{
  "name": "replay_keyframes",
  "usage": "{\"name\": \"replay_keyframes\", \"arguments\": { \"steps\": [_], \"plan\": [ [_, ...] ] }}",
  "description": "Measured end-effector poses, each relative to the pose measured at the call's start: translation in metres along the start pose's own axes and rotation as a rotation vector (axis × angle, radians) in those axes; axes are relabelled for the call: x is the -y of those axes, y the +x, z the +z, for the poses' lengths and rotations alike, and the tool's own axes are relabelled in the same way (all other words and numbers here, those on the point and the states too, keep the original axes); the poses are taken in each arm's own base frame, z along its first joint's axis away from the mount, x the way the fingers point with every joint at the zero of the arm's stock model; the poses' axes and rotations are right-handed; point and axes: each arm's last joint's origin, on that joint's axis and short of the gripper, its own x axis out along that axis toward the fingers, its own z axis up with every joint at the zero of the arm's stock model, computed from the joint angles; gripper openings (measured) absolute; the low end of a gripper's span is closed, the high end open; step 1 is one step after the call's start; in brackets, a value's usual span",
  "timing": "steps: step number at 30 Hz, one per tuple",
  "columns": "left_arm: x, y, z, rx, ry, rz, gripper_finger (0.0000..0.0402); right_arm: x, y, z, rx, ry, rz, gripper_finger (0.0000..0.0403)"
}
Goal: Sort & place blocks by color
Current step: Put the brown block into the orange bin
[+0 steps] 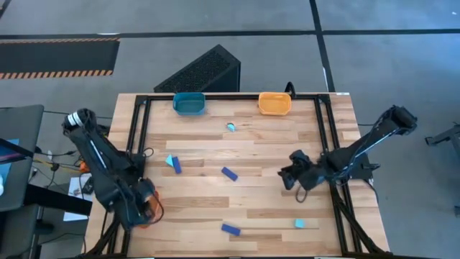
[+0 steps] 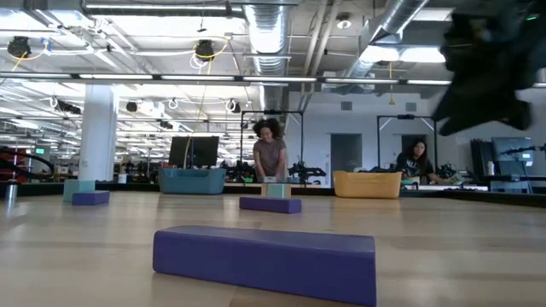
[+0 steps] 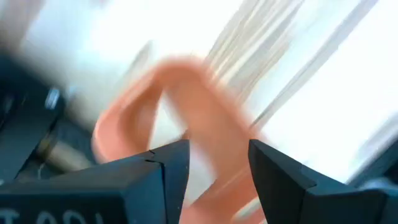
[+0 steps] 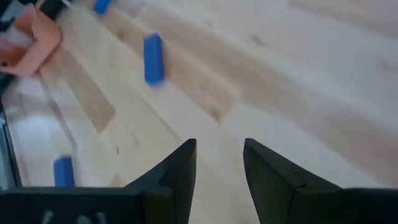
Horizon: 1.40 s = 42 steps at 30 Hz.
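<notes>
Three dark blue blocks lie flat on the wooden table: one mid-table, one near the front edge, one at the left beside a cyan block. Two more cyan blocks lie apart. My left gripper is open and points down over an orange tray at the table's near left corner. My right gripper hangs open above bare wood right of the middle, slanting down toward the mid-table blue block. My left gripper comes from above toward the orange tray's rim. The picture is smeared, and I cannot tell whether a finger touches the rim.
A teal tray and a yellow tray stand at the far edge. A black frame runs round the table. In the low view the near blue block fills the foreground, and people are in the room behind.
</notes>
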Motion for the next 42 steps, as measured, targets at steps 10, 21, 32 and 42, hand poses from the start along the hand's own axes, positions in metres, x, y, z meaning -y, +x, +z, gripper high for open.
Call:
{"name": "replay_keyframes", "arguments": {
  "steps": [10, 21, 32, 42],
  "plan": [
    [-0.020, -0.037, 0.055, 0.471, -0.094, -0.159, 0.0148, 0.007, 0.070, 0.090, 0.053, -0.045, 0.072, 0.0174],
    [-0.069, -0.053, 0.128, 0.497, 0.143, -0.016, 0.0139, 0.007, 0.156, 0.208, 0.009, -0.148, -0.024, 0.0167],
    [-0.128, -0.049, 0.199, 0.480, 0.300, 0.088, 0.0139, 0.010, 0.226, 0.258, -0.218, -0.244, -0.213, 0.0147],
    [-0.157, -0.029, 0.233, 0.404, 0.225, 0.073, 0.0139, 0.019, 0.239, 0.257, -0.383, -0.279, -0.344, 0.0090]
  ]
}}
